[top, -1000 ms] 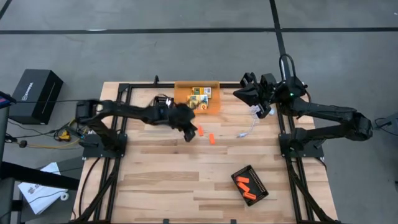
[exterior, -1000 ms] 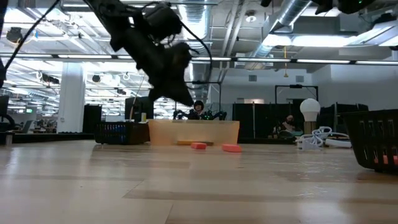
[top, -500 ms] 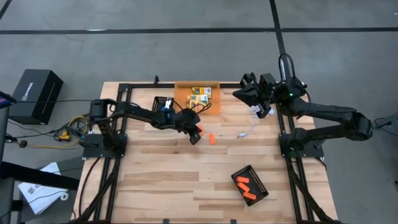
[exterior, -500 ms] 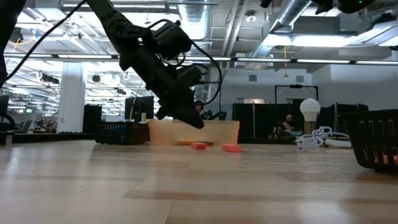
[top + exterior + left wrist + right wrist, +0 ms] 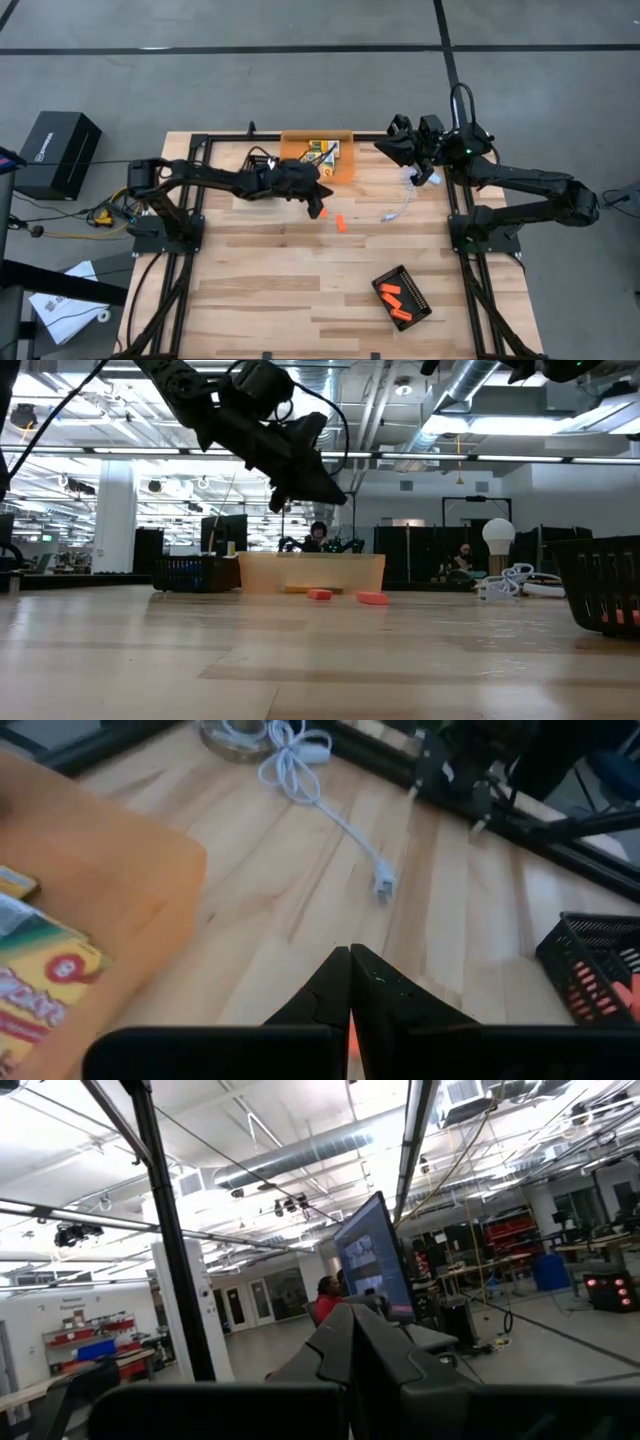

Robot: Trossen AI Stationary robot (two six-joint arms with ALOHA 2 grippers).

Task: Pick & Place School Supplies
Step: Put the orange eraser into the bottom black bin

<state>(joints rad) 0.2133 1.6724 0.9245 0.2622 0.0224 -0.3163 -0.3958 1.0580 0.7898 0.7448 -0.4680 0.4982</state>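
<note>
Left claw above worktop, closed, empty.
Orange bin at 12 o'clock holds crayon boxes; left claw pinched shut at its 6; orange sticks loose beneath; right claw shut at 2, idle.

The left arm hides part of the orange bin and the crayon boxes inside. In the left wrist view, the black tray is cut off at the edge, its orange contents blurred.

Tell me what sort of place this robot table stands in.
Probably a large open lab or industrial workspace: exposed ceiling ducts and strip lights overhead, a monitor on a desk beyond, and a person seated far behind the wooden table.
</note>
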